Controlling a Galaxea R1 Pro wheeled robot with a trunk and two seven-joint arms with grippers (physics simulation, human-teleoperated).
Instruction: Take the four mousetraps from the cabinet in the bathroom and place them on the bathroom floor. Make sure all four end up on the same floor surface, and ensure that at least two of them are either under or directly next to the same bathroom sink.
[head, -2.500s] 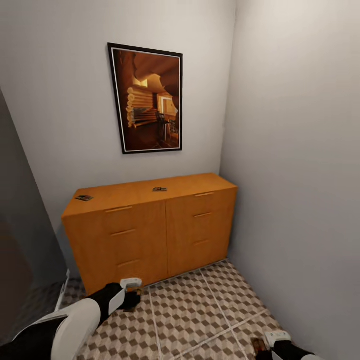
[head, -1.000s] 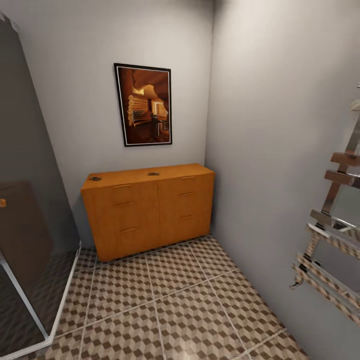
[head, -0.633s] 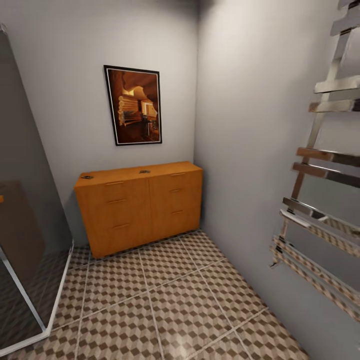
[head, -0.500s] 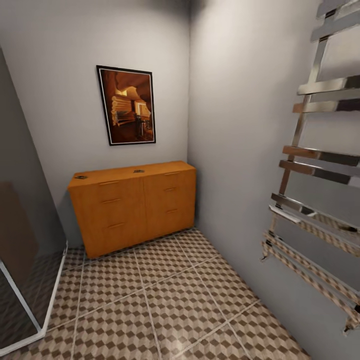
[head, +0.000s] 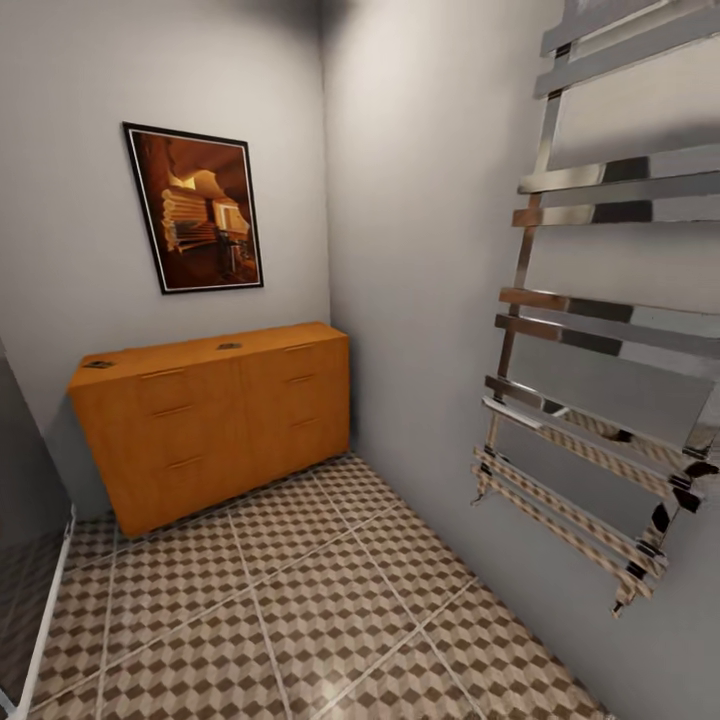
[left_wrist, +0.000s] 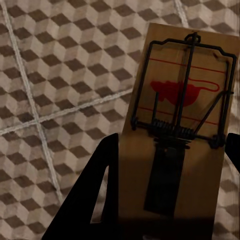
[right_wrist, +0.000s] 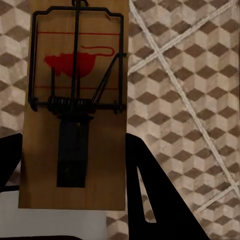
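Near: my left pincer (left_wrist: 172, 220) clamped on one mousetrap (left_wrist: 177, 135), board lengthwise between jaws, long axis running out past tips, bathroom floor (left_wrist: 60, 75) below. My right pincer (right_wrist: 72, 200) likewise closed on second mousetrap (right_wrist: 75, 110), same lengthwise lie, tiles beneath.

Neither arm nearer by these views; sink not in sight, so I judge turn needed before set-down.

Far left: cabinet (head: 215, 425) against wall, drawers closed. On its top, two mousetraps left: one at left end (head: 98, 364), one mid-top (head: 229, 346), well apart.
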